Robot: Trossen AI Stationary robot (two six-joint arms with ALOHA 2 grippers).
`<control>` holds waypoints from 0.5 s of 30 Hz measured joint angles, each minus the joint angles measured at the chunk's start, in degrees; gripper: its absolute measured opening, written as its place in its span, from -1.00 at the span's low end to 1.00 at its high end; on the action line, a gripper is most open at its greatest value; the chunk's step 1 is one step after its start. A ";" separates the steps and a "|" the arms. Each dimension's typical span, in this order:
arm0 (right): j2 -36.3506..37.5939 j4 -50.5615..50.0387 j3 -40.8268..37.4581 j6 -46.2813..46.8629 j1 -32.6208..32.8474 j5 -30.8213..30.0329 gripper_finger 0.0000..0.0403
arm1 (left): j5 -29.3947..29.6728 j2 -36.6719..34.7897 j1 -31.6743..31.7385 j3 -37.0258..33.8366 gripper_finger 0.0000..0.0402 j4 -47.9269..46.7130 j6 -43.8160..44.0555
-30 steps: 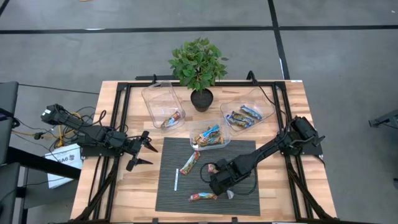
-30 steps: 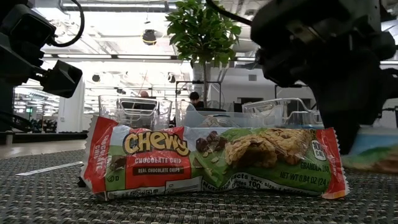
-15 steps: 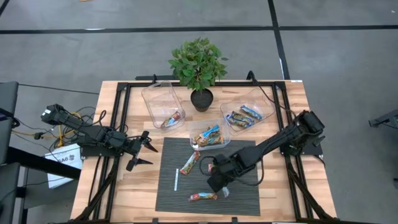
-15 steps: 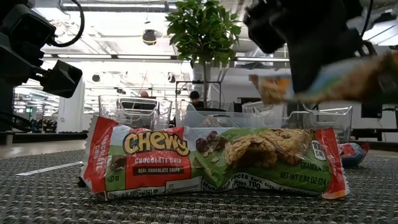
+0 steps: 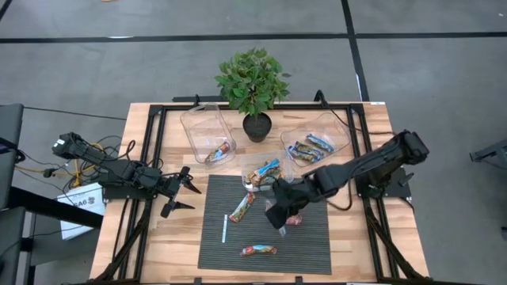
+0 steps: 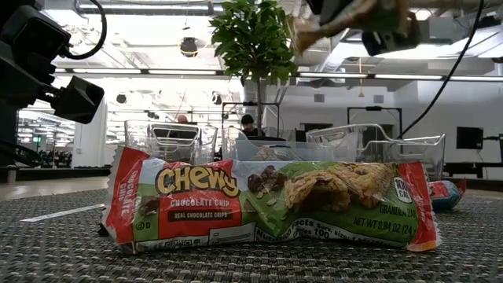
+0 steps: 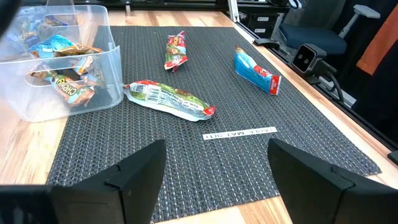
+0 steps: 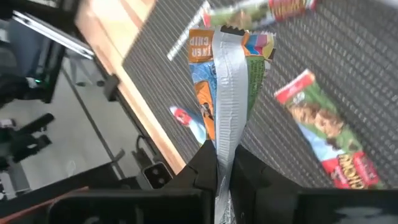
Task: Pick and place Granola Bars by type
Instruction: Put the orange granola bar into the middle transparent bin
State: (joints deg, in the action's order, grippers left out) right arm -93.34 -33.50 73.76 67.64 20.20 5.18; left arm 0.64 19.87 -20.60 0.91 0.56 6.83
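Low view, nearest: a crinkly green-and-red granola bar [image 6: 267, 203] lies flat on the ribbed dark mat [image 6: 78, 255], with clear plastic bins [image 6: 369, 141] and a potted plant [image 6: 253, 39] behind. Right fingers [image 8: 217, 163] pinch a foil-seamed bar [image 8: 227, 81] above the mat. Left fingers [image 5: 183, 199] are spread, empty, beside the mat.

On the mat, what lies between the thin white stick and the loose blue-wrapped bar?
In the high view, only bare mat lies between the white stick and the blue-wrapped bar.
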 joint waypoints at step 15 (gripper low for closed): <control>10.10 -0.29 0.00 -10.62 -6.90 -0.62 -0.94 | 0.00 0.01 -0.02 0.00 0.37 -0.02 0.00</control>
State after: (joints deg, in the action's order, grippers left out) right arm -83.23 -33.78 73.76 57.02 13.30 4.56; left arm 0.64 19.88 -20.62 0.91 0.54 6.83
